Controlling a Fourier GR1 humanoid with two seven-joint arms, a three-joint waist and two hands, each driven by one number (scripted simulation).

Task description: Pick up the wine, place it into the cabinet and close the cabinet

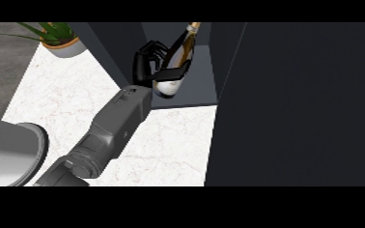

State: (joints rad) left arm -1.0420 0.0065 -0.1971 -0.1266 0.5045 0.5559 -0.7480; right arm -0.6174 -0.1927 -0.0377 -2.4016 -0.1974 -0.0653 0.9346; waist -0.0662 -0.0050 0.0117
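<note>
A single view looks steeply down from the robot's head onto the white marble tabletop (64,92), close in. It faces the open cabinet (192,99), whose dark door (299,101) fills everything right of the cabinet's opening.

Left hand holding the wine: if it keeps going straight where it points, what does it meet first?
Probably the cabinet's back wall, just beyond the wine bottle that the left hand holds inside the opening. Depth there is unclear.
</note>
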